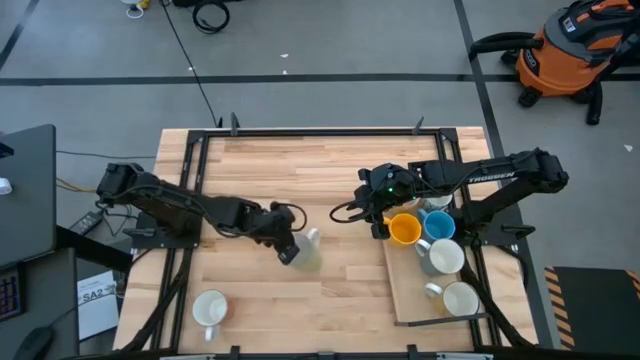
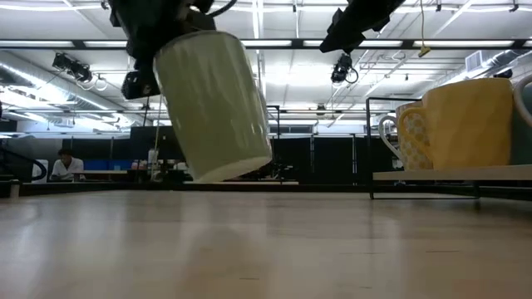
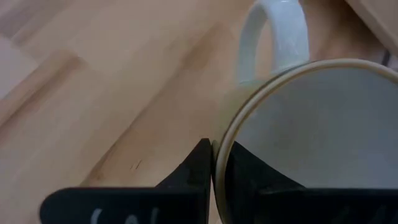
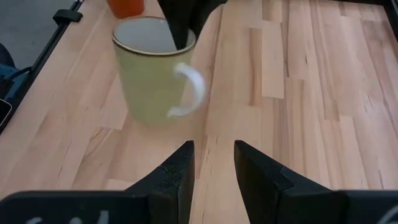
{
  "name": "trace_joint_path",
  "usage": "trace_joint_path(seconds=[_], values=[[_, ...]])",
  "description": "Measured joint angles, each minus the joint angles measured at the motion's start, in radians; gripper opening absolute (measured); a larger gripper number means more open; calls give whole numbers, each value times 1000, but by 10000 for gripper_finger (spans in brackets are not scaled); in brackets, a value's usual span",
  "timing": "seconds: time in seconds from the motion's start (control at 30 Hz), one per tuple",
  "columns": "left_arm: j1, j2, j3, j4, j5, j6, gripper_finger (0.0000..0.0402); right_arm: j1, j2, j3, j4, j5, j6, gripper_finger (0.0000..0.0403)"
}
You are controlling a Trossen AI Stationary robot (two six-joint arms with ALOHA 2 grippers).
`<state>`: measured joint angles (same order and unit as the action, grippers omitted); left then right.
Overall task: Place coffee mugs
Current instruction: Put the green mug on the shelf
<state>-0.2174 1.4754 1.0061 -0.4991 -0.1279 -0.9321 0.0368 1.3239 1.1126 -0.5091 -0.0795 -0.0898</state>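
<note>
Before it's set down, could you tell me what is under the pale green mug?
The pale green mug hangs tilted in the left gripper, over bare table. Nothing lies beneath it.

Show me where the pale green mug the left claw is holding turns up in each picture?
High view: pale green mug, table centre, pinched by the left claw.
Low view: large, upper left, tilted, off the table.
Left wrist view: rim fills the right.
Right wrist view: upper left.
Shared landmark: its white handle.
</note>
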Motion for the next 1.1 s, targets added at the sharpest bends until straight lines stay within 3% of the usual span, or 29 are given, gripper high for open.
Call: trace_joint_path(seconds=[0.23, 0.67, 1.1], values=[[-17, 0, 0, -43, -87, -282, 35, 0, 0, 0, 0, 0, 0, 119], [30, -2, 1, -203, -290, -567, 36, 0, 0, 0, 0, 0, 0, 119], [95, 21, 2, -220, -293, -577, 36, 0, 0, 0, 0, -1, 11, 119]])
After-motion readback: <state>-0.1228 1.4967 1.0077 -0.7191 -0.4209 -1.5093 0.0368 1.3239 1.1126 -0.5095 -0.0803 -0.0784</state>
